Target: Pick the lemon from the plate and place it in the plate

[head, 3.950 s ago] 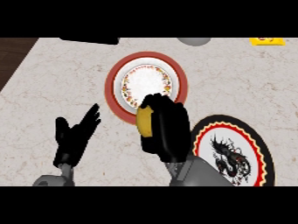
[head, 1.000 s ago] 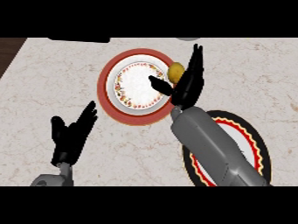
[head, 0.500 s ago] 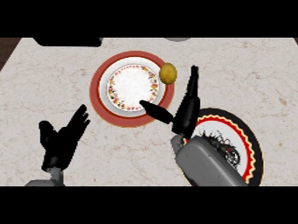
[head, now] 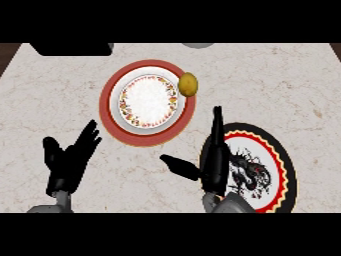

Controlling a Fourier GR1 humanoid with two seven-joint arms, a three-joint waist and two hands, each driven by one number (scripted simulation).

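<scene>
While both hands hold nothing, the lemon [head: 188, 84], a small oval fruit of dull yellow shading to brownish at one side, lies on the right rim of the red-bordered plate [head: 125, 129]. The right hand [head: 211, 159] is near the bottom, fingers straight and thumb spread, over the left edge of the black plate [head: 276, 170]. The left hand [head: 68, 159] rests open at lower left, fingers up.
</scene>
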